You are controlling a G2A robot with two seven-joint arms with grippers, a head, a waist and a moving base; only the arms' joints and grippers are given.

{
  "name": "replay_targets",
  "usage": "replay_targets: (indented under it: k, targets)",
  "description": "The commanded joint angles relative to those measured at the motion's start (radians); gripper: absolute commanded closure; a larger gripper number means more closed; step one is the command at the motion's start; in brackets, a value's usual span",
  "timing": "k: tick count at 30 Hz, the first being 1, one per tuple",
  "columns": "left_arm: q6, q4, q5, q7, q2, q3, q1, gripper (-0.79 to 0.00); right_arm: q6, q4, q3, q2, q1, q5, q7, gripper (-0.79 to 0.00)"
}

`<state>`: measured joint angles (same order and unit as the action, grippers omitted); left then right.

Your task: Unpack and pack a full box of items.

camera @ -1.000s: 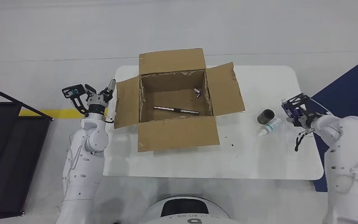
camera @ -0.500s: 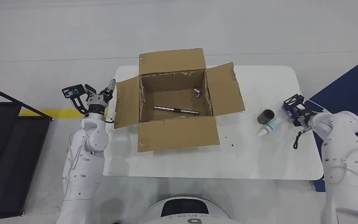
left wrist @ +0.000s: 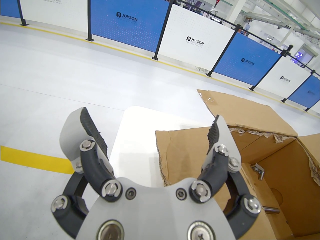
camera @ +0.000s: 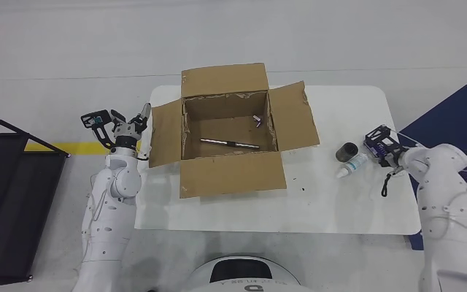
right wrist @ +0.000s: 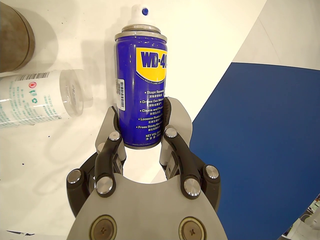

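Top view: right hand (camera: 381,142) has shifted a little inward from the right edge of the worktop (camera: 328,208) since a second ago, and is now just beside the clear bottle (camera: 352,165) and brown cylinder (camera: 346,152). Left hand (camera: 144,114), box (camera: 232,175) and its contents are unchanged. Right wrist view: right hand (right wrist: 140,112) pinches the bottom end of a spray can (right wrist: 140,71), nozzle pointing away, over the worktop's right part; can't tell if the can touches the surface. Can is blue with a yellow shield logo, small white print in two scripts and a barcode strip down the side. Clear bottle (right wrist: 37,96) lies on its side, white label with green print. Left hand (left wrist: 150,123) is spread and empty, beside the box (left wrist: 250,116) at its left flap. Open box holds a metal rod (camera: 229,143) and a small part (camera: 257,119) near its far right corner.
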<state>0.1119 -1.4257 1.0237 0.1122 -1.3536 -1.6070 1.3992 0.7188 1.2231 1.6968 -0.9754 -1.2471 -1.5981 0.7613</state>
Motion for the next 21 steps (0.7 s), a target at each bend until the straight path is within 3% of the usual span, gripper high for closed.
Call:
replay_targets:
  k: [1, 3, 12, 17, 20, 21]
  targets:
    - [0.000, 0.000, 0.000, 0.000, 0.000, 0.000, 0.000, -0.785, 0.000, 0.001, 0.000, 0.001, 0.001, 0.004, 0.002, -0.314]
    - [0.000, 0.000, 0.000, 0.000, 0.000, 0.000, 0.000, -0.785, -0.002, 0.002, 0.001, 0.002, 0.001, 0.012, 0.004, -0.360]
    - [0.000, 0.000, 0.000, 0.000, 0.000, 0.000, 0.000, -0.785, -0.007, 0.006, -0.002, 0.007, -0.001, 0.031, 0.026, -0.434]
    - [0.000, 0.000, 0.000, 0.000, 0.000, 0.000, 0.000, -0.785, -0.010, 0.009, -0.005, 0.009, -0.001, 0.038, 0.030, -0.422]
    - [0.000, 0.000, 0.000, 0.000, 0.000, 0.000, 0.000, -0.785, -0.014, 0.012, -0.005, 0.011, -0.002, 0.042, 0.033, -0.474]
    - [0.000, 0.000, 0.000, 0.000, 0.000, 0.000, 0.000, -0.785, -0.014, 0.013, -0.005, 0.012, -0.003, 0.043, 0.036, -0.554]
